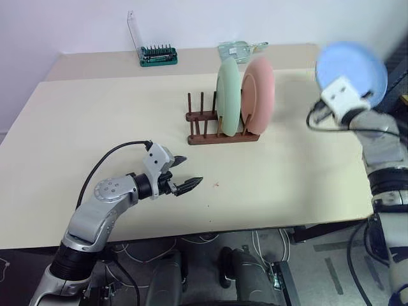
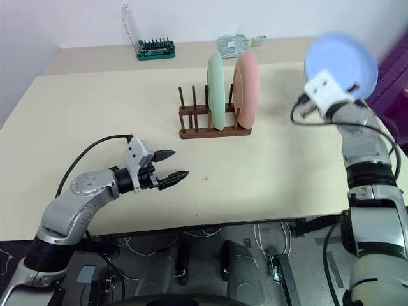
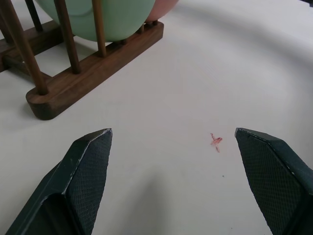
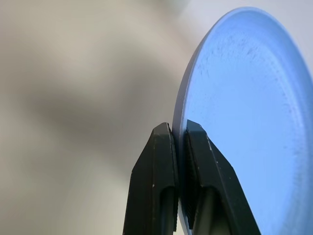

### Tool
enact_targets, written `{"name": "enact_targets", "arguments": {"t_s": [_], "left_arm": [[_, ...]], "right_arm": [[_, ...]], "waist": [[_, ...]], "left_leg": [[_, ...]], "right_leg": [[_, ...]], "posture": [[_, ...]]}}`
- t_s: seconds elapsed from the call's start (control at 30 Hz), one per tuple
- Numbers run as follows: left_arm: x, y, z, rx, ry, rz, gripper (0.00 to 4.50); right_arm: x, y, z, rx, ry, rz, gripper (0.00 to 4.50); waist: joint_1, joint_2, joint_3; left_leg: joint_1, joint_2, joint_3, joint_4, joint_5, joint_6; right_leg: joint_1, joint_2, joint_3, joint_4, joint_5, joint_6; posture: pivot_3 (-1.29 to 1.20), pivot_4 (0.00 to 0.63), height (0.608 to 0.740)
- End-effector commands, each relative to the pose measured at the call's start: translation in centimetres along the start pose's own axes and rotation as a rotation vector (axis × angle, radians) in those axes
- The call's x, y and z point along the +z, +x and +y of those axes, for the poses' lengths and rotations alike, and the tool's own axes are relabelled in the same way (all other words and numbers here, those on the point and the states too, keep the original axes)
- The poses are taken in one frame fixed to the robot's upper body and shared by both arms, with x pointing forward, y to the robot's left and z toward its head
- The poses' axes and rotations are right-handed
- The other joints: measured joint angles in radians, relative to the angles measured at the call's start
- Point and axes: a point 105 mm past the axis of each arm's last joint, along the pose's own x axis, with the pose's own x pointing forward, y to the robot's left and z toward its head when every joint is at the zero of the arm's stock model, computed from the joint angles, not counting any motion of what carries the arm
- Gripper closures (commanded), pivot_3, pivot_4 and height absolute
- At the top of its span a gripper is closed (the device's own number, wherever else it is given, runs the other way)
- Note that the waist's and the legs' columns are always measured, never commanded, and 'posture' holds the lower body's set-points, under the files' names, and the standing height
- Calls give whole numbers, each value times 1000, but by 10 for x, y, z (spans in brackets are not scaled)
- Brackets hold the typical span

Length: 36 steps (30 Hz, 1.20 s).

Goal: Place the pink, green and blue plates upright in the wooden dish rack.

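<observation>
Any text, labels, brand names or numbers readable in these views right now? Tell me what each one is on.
None can be read.
Green bit holder: no legible marking; too small to tell.
Clear item behind the wooden dish rack: any print is too blurred to read.
Green plate, pink plate, blue plate: plain.
Table: a small red mark, not a character.

You have the wooden dish rack (image 1: 220, 131), dark reddish-brown with thin upright pegs, standing toward the far side of the table. Your green plate (image 1: 228, 95) and pink plate (image 1: 260, 86) stand upright in it side by side, the pink one at the rack's right end, with empty pegs to the left of the green. Your blue plate (image 4: 244, 117) is off the table, held on edge by its rim, up at the right.
</observation>
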Motion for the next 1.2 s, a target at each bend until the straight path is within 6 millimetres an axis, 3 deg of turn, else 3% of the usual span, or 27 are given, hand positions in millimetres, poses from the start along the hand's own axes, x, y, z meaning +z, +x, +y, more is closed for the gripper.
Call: {"name": "enact_targets", "arguments": {"t_s": [0.03,0.13,0.2,0.27,0.37,0.47,0.6,1.03,1.2], "left_arm": [[8,0,-2,-11,30,-18,343],[8,1,-1,-12,30,-18,343],[7,0,0,-6,30,-17,343],[7,-2,3,4,31,-13,343],[4,-7,10,36,33,-3,343],[4,-11,13,52,34,0,343],[2,-13,13,61,34,3,343],[3,-13,12,70,33,-4,343],[3,-11,12,68,35,-5,343]], "right_arm": [[108,-6,-25,-52,170,-394,4422],[147,-16,-14,73,386,-535,4422],[189,-36,12,318,629,-693,4422],[219,-55,32,509,782,-791,4422],[239,-61,64,702,1047,-766,4422],[238,-50,91,764,1269,-626,4422],[225,-34,114,747,1360,-457,4422],[173,5,153,651,1503,-86,4422],[168,10,159,639,1509,-47,4422]], "waist": [[1,0,0],[10,0,0],[15,0,0],[8,0,0],[7,0,0],[6,0,0],[11,0,-1],[6,0,0],[6,0,0]], "left_leg": [[0,0,0,0,0,0],[0,1,-1,0,0,0],[0,1,-1,1,0,0],[0,1,-3,2,0,0],[0,1,-3,1,0,0],[1,1,-2,1,0,0],[0,1,-2,1,0,0],[0,1,-2,1,0,0],[0,1,-2,1,0,0]], "right_leg": [[0,0,0,0,0,0],[1,0,0,0,0,0],[3,-1,-2,0,0,0],[3,-3,-1,0,0,0],[2,-2,-1,1,0,-1],[2,-1,-1,2,0,-1],[2,-2,-1,2,1,-1],[1,-1,-1,1,1,-1],[1,-1,-1,1,1,-1]], "posture": [[0,150,730],[0,150,730],[0,150,730],[0,150,730],[0,150,730],[0,150,730],[0,150,730],[0,150,730],[0,150,730]]}}
